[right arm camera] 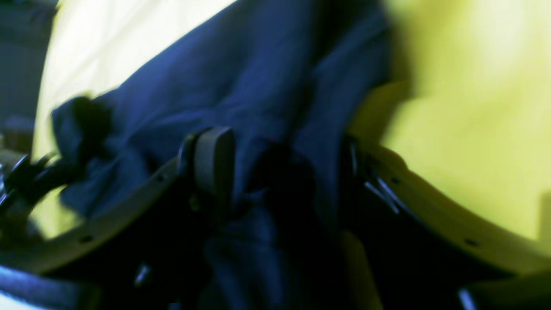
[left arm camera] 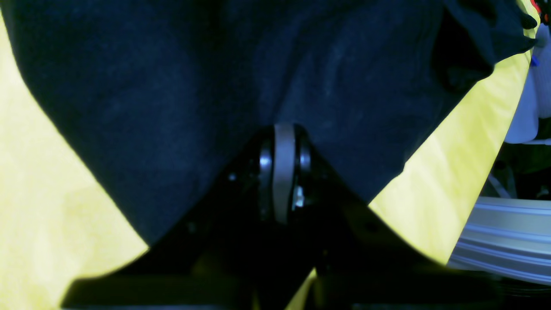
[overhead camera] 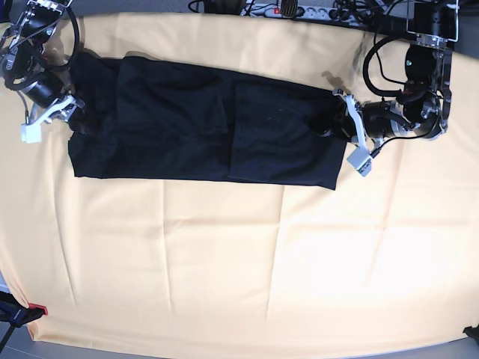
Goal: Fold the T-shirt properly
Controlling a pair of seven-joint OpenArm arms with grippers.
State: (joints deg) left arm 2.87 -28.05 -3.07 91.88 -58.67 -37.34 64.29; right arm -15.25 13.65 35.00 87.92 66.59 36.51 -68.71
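Note:
The dark T-shirt (overhead camera: 187,127) lies as a long folded band across the far half of the yellow tablecloth (overhead camera: 224,262). My left gripper (overhead camera: 333,123) is at the band's right end. In the left wrist view its jaws (left arm camera: 284,129) are pressed together at the edge of the T-shirt (left arm camera: 172,86). My right gripper (overhead camera: 75,116) is at the band's left end. In the blurred right wrist view the right gripper (right arm camera: 284,163) stands open, with bunched T-shirt fabric (right arm camera: 258,64) between its fingers (right arm camera: 213,159).
A power strip and cables (overhead camera: 284,9) run along the table's far edge. An aluminium rail (left arm camera: 508,237) shows beyond the cloth's edge. A small red item (overhead camera: 37,309) sits at the near left corner. Bare tablecloth fills the near half.

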